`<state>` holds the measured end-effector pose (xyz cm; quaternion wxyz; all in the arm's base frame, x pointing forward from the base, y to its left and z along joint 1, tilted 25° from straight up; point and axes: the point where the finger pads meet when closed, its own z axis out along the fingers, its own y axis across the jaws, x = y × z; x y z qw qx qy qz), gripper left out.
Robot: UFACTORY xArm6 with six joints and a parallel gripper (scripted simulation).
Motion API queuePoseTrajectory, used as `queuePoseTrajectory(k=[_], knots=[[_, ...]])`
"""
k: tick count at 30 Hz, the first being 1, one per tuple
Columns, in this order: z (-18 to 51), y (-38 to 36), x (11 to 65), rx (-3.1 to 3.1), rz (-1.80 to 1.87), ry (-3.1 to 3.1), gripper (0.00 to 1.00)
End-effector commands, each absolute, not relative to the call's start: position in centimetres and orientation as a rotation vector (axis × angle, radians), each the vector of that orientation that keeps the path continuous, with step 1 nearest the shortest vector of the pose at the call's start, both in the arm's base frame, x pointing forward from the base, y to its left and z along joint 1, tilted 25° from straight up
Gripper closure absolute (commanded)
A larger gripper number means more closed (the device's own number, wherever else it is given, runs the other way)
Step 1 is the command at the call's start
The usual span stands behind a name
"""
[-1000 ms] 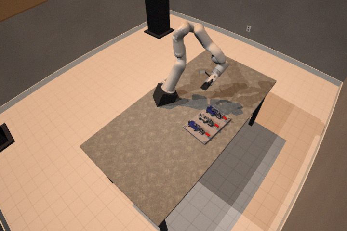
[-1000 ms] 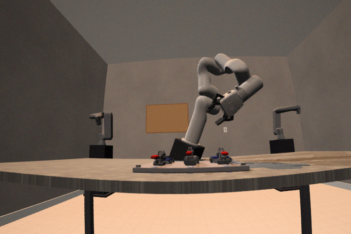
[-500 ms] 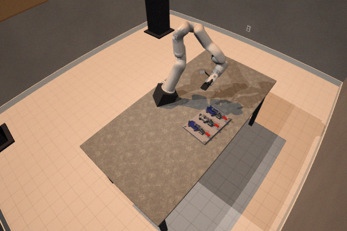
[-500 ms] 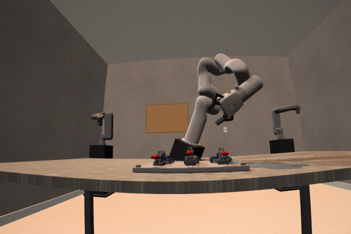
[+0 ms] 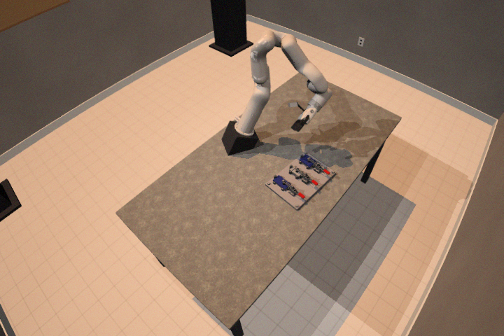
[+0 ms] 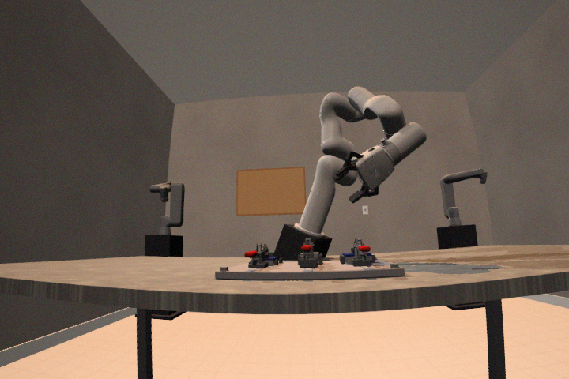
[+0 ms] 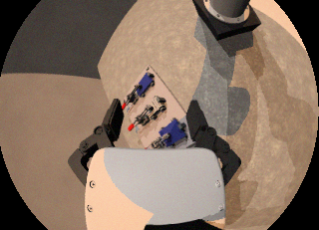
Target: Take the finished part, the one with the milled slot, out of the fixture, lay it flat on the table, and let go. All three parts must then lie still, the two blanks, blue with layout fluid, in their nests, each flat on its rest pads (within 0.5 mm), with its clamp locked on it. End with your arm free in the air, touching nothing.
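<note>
A grey fixture plate lies on the table near its right edge. It holds three clamped parts with red clamp handles. The two outer parts are blue blanks. The middle part is grey; I cannot make out its slot at this size. My gripper is open and empty. It hangs high above the table, behind the fixture and tilted toward it.
The arm's black base stands on the table behind the fixture. Two other small arms on black pedestals stand on the floor beyond the table. The table's right edge runs close to the fixture.
</note>
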<state>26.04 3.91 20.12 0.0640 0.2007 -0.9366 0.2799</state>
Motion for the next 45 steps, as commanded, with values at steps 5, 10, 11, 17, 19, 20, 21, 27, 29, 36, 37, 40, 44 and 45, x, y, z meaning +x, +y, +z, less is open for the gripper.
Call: queuePoseTrajectory(k=[5, 10, 11, 17, 19, 20, 21, 27, 29, 36, 37, 40, 44, 45], knots=[[20.2, 3.9, 26.1, 0.606, 0.845, -2.831, 0.00], [20.2, 3.9, 26.1, 0.606, 0.845, -2.831, 0.00], [20.2, 3.9, 26.1, 0.606, 0.845, -2.831, 0.00], [20.2, 3.9, 26.1, 0.606, 0.845, -2.831, 0.00], [20.2, 3.9, 26.1, 0.606, 0.844, -2.831, 0.00], [20.2, 3.9, 26.1, 0.606, 0.844, -2.831, 0.00], [20.2, 3.9, 26.1, 0.606, 0.844, -2.831, 0.00], [20.2, 3.9, 26.1, 0.606, 0.844, -2.831, 0.00], [20.2, 3.9, 26.1, 0.606, 0.844, -2.831, 0.00], [20.2, 3.9, 26.1, 0.606, 0.844, -2.831, 0.00], [20.2, 3.9, 26.1, 0.606, 0.844, -2.831, 0.00], [20.0, 3.9, 26.0, 0.598, 0.810, -2.830, 0.00], [19.3, 3.9, 26.0, 0.575, 0.708, -2.828, 0.00], [18.8, 3.8, 26.0, 0.555, 0.627, -2.828, 0.00]])
